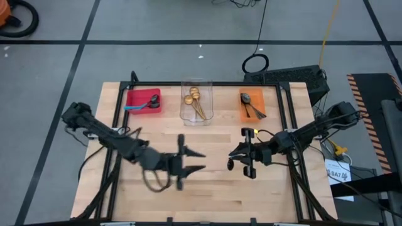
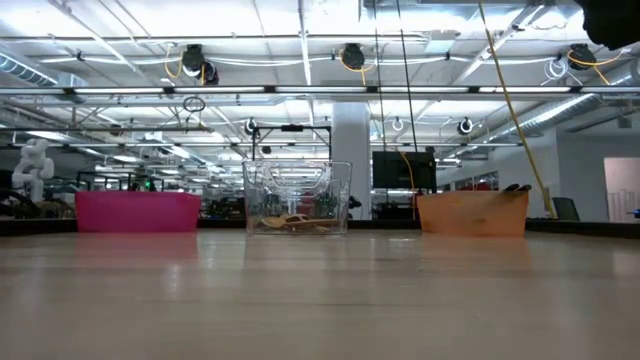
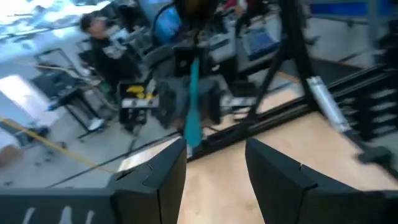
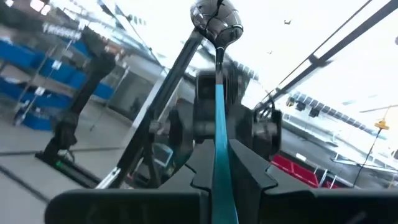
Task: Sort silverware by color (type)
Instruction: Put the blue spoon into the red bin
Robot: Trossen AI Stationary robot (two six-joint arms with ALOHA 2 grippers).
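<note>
Holding a blue-handled spoon [image 4: 219,124] upright in closed jaws, the right gripper [image 1: 249,158] hovers just right of centre over the surface [image 1: 213,188]. The left gripper [image 1: 186,162], jaws wide and empty, faces it. We judge a handover best, then release into the pink bin [image 1: 144,100] at 11 o'clock.

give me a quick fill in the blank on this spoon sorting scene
1. The right hand is shut on a spoon with a ____ handle.
2. The gold spoons lie in the ____ bin.
3. The left hand is ____ and holds nothing.
4. The dark all-metal spoons lie in the ____ bin.

Missing words: blue; clear; open; orange
</note>
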